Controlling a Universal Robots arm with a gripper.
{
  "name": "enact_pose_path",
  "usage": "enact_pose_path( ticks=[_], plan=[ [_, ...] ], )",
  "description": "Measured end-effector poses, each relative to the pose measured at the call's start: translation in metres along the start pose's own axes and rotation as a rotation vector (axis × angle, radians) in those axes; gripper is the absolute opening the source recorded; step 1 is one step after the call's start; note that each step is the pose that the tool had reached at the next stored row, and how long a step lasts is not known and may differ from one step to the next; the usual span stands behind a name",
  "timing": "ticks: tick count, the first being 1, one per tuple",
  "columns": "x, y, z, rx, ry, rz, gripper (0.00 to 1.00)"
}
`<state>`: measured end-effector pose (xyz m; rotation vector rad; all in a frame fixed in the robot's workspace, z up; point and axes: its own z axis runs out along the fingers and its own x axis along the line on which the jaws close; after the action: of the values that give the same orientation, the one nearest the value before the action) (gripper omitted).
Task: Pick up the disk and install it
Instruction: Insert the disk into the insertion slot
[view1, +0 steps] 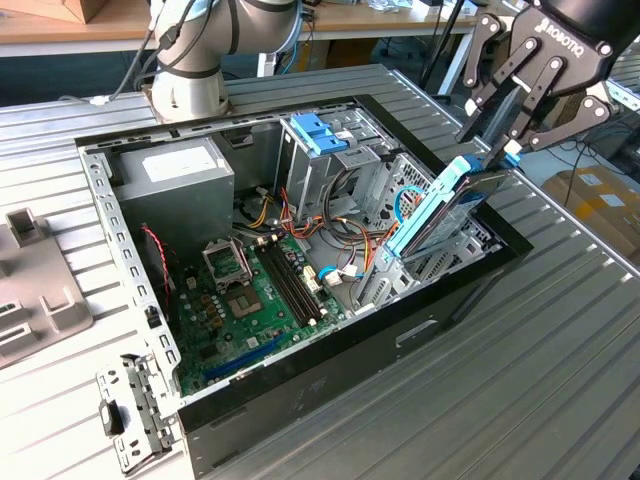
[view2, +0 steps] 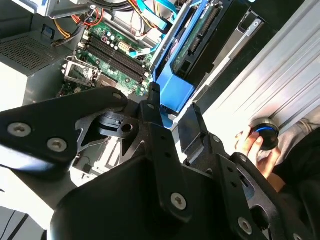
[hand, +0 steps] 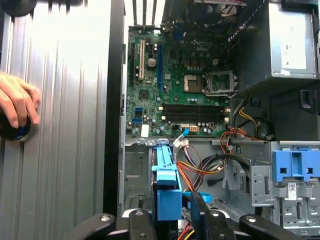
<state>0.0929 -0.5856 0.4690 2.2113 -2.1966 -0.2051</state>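
One open computer case (view1: 300, 390) holds motherboard (view1: 240, 300), power supply (view1: 170, 180) and cables (view1: 330, 235); I see my gripper (view1: 506, 149) part open just above the disk (view1: 440, 215), tilted, its lower end inside the drive bay (view1: 445, 260).

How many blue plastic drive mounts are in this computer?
2: the rails around the disk at the exterior view's right, and a bracket atop the drive cage. Others may be hidden.

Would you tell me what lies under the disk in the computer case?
Under the tilted disk sits a metal drive bay. The bay's inside is covered by the disk.
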Motion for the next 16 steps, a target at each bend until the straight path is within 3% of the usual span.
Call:
enact_pose_path(
  ticks=[7, 16],
  plan=[
    [0.0051, -0.004, 0.0128, -0.0006, 0.0001, 0.0, 0.42],
    [0.0066, -0.0078, 0.0298, -0.001, 0.0002, 0.0, 0.42]
  ],
)
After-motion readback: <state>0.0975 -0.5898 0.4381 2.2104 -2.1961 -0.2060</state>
